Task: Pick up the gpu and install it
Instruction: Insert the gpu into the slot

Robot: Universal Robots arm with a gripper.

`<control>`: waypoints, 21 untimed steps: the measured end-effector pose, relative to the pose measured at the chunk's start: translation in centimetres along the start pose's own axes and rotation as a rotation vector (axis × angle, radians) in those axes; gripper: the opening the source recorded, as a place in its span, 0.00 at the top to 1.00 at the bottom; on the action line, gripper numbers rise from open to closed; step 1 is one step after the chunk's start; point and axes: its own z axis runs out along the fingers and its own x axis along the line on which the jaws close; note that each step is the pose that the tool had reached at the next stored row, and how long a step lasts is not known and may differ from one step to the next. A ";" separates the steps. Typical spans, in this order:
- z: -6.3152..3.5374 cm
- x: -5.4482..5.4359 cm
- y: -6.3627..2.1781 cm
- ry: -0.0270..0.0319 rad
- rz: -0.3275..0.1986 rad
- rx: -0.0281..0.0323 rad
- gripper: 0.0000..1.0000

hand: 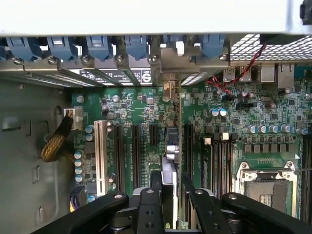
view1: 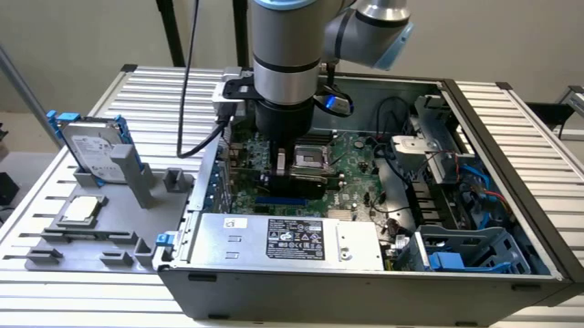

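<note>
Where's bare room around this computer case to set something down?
Bare slatted aluminium table behind the upright silver hard drive, and again past the grey computer case on the exterior view's right. Crowded inside the case, where the fingers hold the thin black gpu card.

gpu partly behind gripper

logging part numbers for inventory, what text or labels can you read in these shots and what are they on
No text can be read word for word.
Black label on the power supply: white print and marks, too small.
White sticker beside it: blurred.
Label on the hard drive: too small.
Label strip under the blue clips, wrist view: round marks, print too small.
</note>
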 end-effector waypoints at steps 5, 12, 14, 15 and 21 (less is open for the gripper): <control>0.17 0.0 -0.01 0.0027 -0.003 -0.0002 0.73; 0.57 0.0 0.00 0.0044 -0.003 -0.0023 0.73; 0.62 0.0 0.00 0.0047 -0.003 -0.0040 0.73; 0.63 0.0 0.00 0.0048 -0.003 -0.0051 0.73; 0.69 -0.1 -0.01 0.0048 -0.004 -0.0073 0.73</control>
